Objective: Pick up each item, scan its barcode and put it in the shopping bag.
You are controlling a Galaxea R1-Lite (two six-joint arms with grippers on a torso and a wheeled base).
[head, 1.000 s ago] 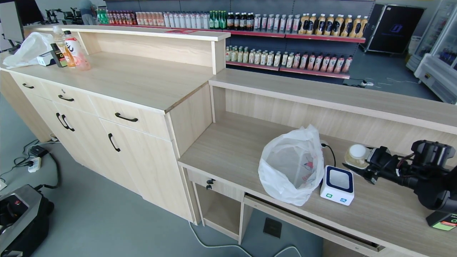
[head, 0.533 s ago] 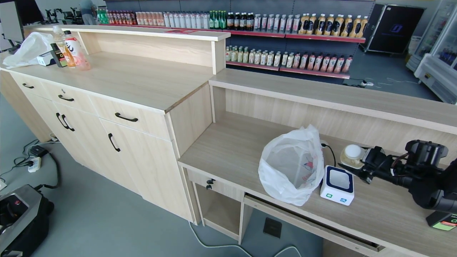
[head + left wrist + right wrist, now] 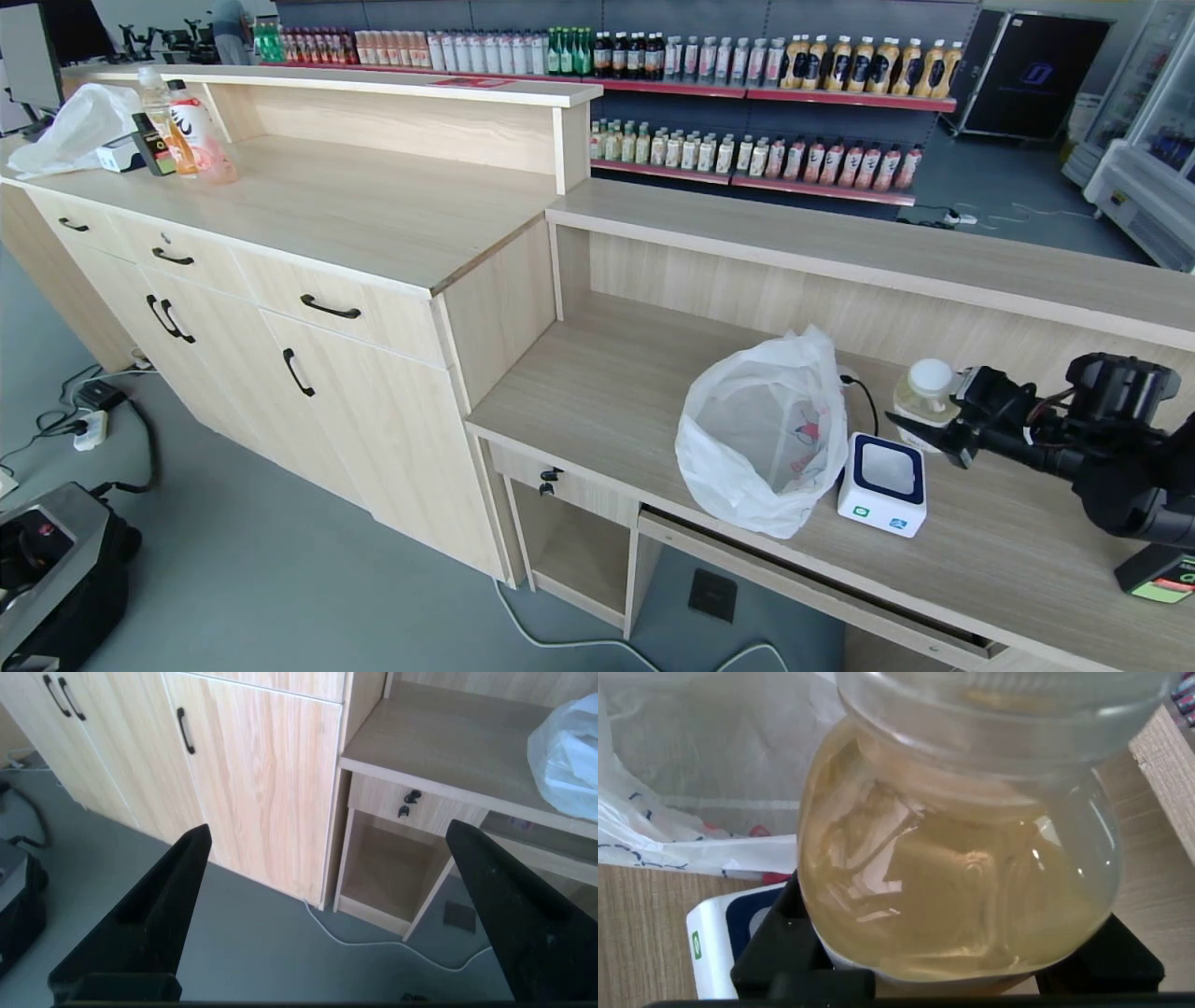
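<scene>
- Right fingers (image 3: 924, 437): closed on a bottle (image 3: 924, 392) with a white cap and pale yellow liquid. In my right wrist view the dark fingers (image 3: 771, 961) press against either side of the bottle (image 3: 962, 859) low on its rounded body. The bottle stands roughly upright in the grip, cap uppermost. I cannot tell whether its base is off the bench (image 3: 607, 373).
- Scanner (image 3: 882, 483): a white box with a dark blue rim round its window. It sits on the bench just past the tips of the right fingers, on the near side of the held bottle. My right wrist view shows one corner of the scanner (image 3: 738, 938) beyond the bottle.
- Shopping bag (image 3: 761, 434): translucent white plastic, mouth open. It lies beyond the scanner from the right fingers and touches the scanner's side. It is also visible behind the bottle (image 3: 710, 765).
- Left fingers (image 3: 140, 924): spread wide and holding nothing. They hang over the grey floor (image 3: 271, 943), with the cabinet (image 3: 262, 775) doors ahead of their tips. The shopping bag (image 3: 570, 747) is well apart from them, off to one side on the bench.
- Green-and-black object (image 3: 1158, 574): rests on the bench behind the right fingers, near the arm.
</scene>
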